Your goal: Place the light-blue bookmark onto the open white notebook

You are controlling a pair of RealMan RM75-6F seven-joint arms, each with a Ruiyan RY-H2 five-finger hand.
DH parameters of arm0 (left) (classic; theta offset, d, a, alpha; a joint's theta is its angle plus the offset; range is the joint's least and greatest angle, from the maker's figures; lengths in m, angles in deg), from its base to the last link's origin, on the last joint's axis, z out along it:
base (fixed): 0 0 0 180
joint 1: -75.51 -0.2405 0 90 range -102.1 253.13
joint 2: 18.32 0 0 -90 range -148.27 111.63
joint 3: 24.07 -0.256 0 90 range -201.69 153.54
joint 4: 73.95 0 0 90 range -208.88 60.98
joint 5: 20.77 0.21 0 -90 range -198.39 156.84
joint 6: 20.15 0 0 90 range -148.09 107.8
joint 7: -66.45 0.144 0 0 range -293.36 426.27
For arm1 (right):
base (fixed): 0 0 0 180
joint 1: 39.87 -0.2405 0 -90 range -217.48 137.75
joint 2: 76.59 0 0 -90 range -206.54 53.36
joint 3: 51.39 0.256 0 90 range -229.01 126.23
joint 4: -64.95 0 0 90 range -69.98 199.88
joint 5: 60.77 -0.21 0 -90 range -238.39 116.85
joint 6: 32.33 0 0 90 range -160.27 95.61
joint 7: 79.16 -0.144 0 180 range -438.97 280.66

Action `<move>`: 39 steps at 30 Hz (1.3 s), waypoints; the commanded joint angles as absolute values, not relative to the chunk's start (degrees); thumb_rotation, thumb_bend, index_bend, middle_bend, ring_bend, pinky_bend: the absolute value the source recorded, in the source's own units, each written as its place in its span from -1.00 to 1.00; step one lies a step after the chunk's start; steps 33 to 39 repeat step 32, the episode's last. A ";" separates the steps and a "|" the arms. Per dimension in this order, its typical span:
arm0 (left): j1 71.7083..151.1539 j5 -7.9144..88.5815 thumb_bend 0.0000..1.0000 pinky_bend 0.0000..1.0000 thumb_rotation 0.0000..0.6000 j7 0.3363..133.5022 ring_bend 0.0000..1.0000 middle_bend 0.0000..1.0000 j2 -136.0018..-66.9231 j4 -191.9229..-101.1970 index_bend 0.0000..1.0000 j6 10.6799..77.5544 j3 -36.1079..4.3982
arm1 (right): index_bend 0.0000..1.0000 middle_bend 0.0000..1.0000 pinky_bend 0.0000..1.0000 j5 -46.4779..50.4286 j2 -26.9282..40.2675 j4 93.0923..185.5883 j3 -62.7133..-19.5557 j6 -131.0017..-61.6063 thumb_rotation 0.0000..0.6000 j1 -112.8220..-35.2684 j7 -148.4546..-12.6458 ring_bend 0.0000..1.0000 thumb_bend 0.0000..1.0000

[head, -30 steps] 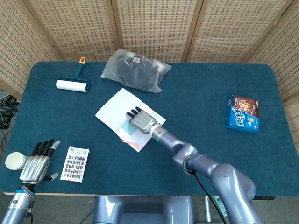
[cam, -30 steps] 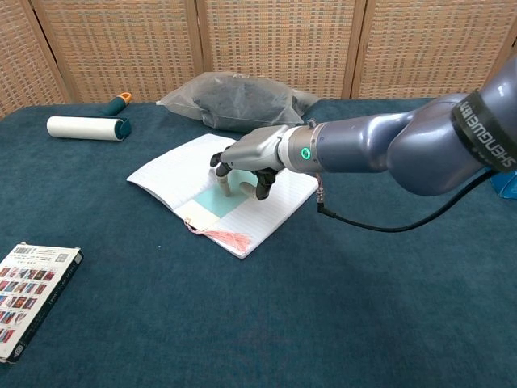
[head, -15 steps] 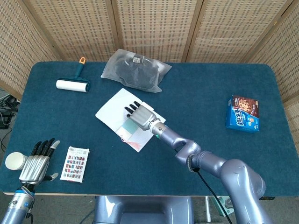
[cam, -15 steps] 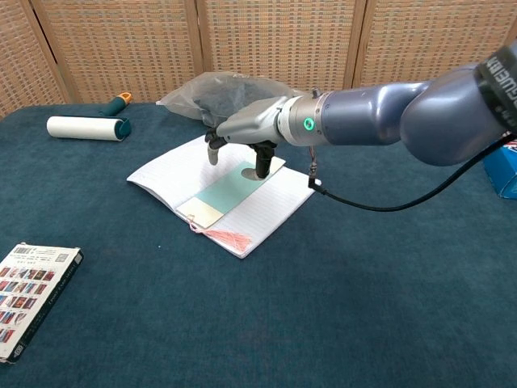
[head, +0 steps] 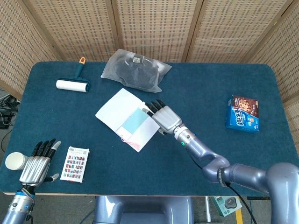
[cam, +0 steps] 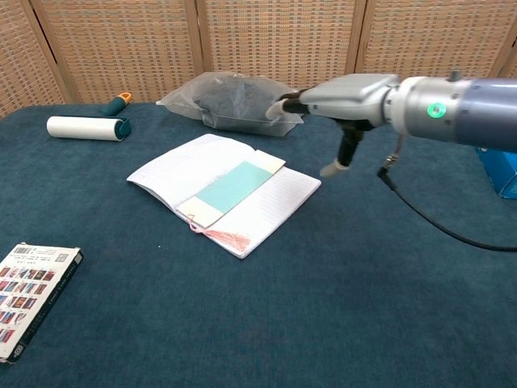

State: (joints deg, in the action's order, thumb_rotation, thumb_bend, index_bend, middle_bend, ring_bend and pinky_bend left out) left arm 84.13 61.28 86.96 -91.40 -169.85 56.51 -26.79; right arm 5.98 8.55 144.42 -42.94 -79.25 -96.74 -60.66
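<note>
The open white notebook (head: 111,111) (cam: 174,172) lies on the blue table, left of centre. Across its pages lies the light-blue bookmark (head: 133,122) (cam: 233,183), its pink tassel (cam: 224,236) hanging off the near edge. My right hand (head: 163,115) (cam: 343,99) hovers open to the right of the notebook, fingers spread, holding nothing. My left hand (head: 36,163) rests open at the table's near left corner, far from the notebook; the chest view does not show it.
A grey plastic bag (head: 136,70) lies behind the notebook and a lint roller (head: 73,83) at the far left. A card pack (head: 75,164) lies beside my left hand, with a white cup (head: 15,161) at the table's left edge. A blue cookie box (head: 244,113) lies far right.
My right hand lifted off the bookmark and drew back to the right, off the notebook. The bookmark stays flat on the pages. The left hand has not moved.
</note>
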 commanded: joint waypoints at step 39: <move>81.17 67.66 -1.00 -1.00 1.00 88.48 -1.00 -1.00 -91.39 -171.17 -1.00 63.83 -27.23 | -1.00 -1.00 -1.00 21.77 -1.05 155.22 -59.48 -124.07 1.00 -53.48 -66.00 -1.00 -0.53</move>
